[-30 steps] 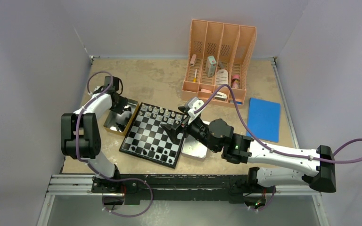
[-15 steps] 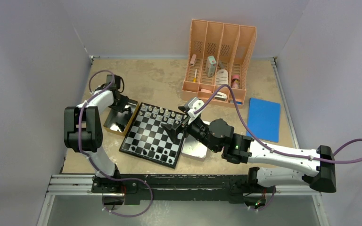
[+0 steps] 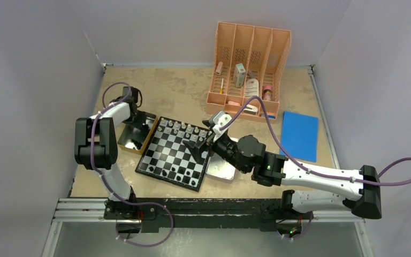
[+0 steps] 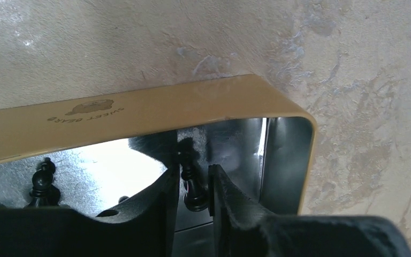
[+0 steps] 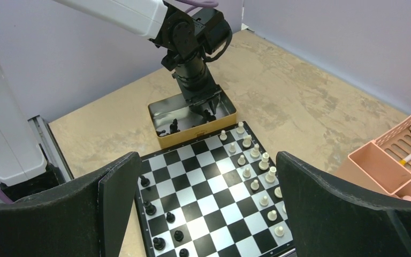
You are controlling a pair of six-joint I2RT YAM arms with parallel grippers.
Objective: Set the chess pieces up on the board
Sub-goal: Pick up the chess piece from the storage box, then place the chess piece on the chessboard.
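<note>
The board (image 3: 174,152) lies mid-table, also seen in the right wrist view (image 5: 208,176). White chess pieces (image 3: 179,127) fill its far rows and several black ones (image 3: 176,174) stand on its near rows. My left gripper (image 3: 137,127) reaches down into the gold-rimmed tin (image 3: 124,140) left of the board. In the left wrist view that gripper (image 4: 193,176) is closing around a black chess piece (image 4: 194,195) near the tin's corner. More black pieces (image 4: 42,179) lie in the tin. My right gripper (image 5: 208,160) hovers open over the board's right edge, holding nothing.
A plain silver tray (image 3: 222,170) sits against the board's right side, under my right arm. A peach file organizer (image 3: 249,64) with small items stands at the back. A blue pad (image 3: 299,135) lies at the right. Grey walls close in on three sides.
My left arm has shifted slightly over the tin and its jaws have narrowed onto the black piece. The right arm has not moved.
</note>
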